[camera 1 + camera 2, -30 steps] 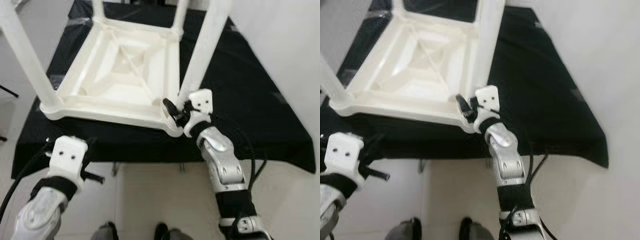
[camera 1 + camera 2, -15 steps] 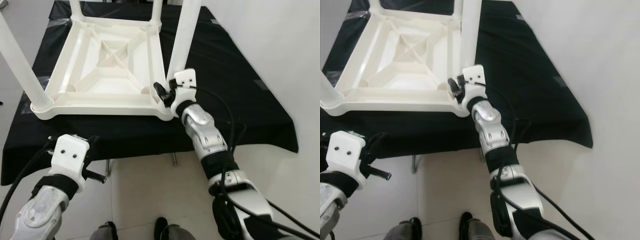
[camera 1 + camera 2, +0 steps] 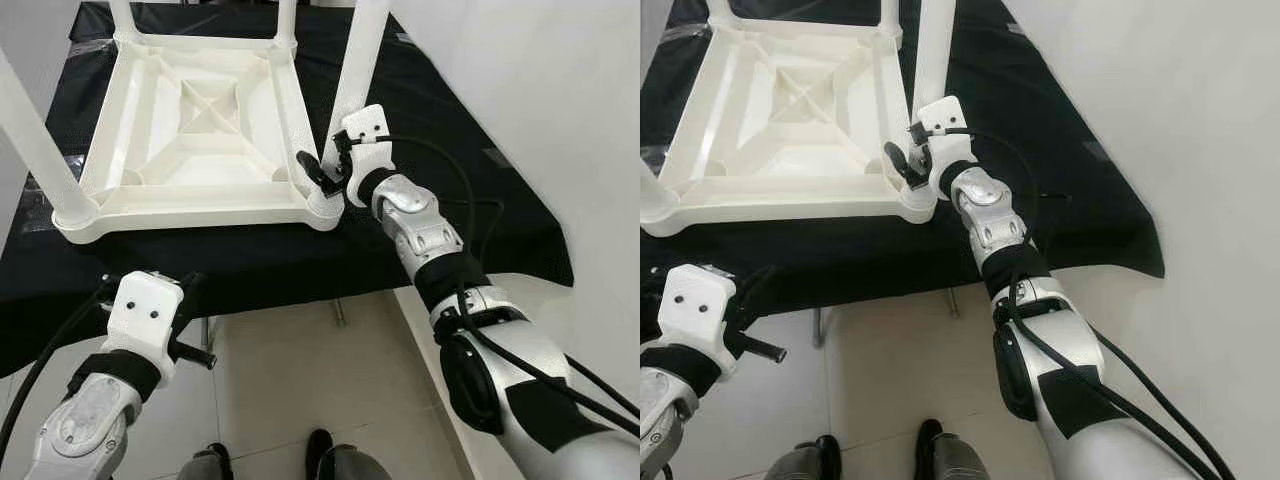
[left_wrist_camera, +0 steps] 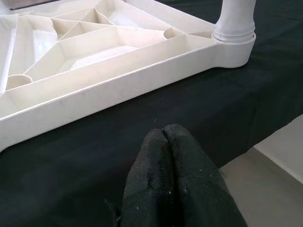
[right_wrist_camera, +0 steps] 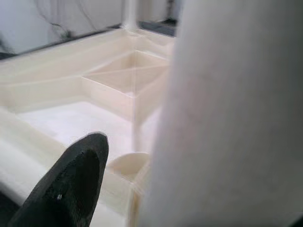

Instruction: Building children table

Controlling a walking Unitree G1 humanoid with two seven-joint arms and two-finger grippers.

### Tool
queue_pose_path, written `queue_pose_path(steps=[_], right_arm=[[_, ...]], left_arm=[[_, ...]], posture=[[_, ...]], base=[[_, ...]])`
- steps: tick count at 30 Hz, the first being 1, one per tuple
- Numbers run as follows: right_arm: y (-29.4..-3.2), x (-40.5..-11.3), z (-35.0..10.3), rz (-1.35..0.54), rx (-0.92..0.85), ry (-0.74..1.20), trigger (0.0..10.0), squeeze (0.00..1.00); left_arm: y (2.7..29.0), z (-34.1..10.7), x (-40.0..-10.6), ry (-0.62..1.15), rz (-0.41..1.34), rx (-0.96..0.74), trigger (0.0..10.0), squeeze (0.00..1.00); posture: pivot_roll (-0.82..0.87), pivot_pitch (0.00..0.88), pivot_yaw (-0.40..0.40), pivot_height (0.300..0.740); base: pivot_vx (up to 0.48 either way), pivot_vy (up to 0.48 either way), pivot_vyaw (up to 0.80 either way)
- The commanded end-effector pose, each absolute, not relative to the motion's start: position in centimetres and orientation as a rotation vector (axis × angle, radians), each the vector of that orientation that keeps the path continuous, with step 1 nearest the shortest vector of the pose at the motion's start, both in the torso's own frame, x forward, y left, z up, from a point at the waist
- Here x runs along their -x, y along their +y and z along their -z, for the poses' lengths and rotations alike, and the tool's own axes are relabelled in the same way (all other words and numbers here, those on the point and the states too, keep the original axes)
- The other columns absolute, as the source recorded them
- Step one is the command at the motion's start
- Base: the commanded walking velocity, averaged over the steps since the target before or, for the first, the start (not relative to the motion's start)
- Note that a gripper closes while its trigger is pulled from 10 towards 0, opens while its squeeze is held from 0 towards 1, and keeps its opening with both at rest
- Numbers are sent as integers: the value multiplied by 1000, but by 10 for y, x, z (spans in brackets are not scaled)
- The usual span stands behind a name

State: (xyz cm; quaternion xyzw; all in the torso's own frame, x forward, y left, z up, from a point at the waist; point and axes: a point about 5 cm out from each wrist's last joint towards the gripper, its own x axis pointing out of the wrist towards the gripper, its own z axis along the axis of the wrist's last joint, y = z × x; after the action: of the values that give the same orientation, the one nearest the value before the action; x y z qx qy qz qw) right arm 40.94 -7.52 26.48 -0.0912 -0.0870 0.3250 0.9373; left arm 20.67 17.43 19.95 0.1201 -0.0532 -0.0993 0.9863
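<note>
A white plastic children's table [image 3: 190, 110] lies upside down on a black-covered table [image 3: 470, 200], its legs pointing up. My right gripper [image 3: 322, 170] is at the base of the near right leg [image 3: 355, 70], where the leg meets the corner socket. It is open, and in the right wrist view one black finger [image 5: 66, 189] stands a little apart from the leg [image 5: 227, 118]. My left gripper [image 4: 163, 137] is shut and empty, hovering low before the black table's front edge, facing the white frame's near rim [image 4: 118, 85].
Another white leg [image 3: 35, 130] rises at the near left corner, and two more stand at the far side. A white wall [image 3: 560, 90] runs along the right. Pale tiled floor [image 3: 290, 380] lies below the black table's front edge. Dark shoes [image 3: 320, 450] show at the bottom.
The whole view has shifted, so the camera moved; more of my right arm shows. The right gripper stays at the leg's base. The left gripper holds its place.
</note>
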Motion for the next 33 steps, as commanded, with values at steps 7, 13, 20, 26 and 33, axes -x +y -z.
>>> queue_pose_path(steps=[7,13,20,26,33], right_arm=[[-53,-391,-257,-1206,151,-91,10000,0],[-45,-386,-251,-1292,166,-76,0,0],[-36,-380,-246,-1382,128,-76,0,0],[-52,-372,-235,-1518,53,-72,0,0],[-55,-365,-215,-1292,-20,-115,0,0]], left_arm=[[169,-200,-200,-102,212,-239,10000,0],[172,-200,-197,-97,204,-251,10000,0],[173,-200,-197,-91,201,-259,10000,0],[172,-201,-198,-95,206,-256,10000,0],[174,-200,-198,-93,204,-260,10000,0]], posture=[[213,299,-167,740],[224,318,-167,740],[226,323,-168,740],[213,317,-166,740],[209,310,-171,740]], base=[[0,0,0],[0,0,0],[0,0,0],[0,0,0],[0,0,0]])
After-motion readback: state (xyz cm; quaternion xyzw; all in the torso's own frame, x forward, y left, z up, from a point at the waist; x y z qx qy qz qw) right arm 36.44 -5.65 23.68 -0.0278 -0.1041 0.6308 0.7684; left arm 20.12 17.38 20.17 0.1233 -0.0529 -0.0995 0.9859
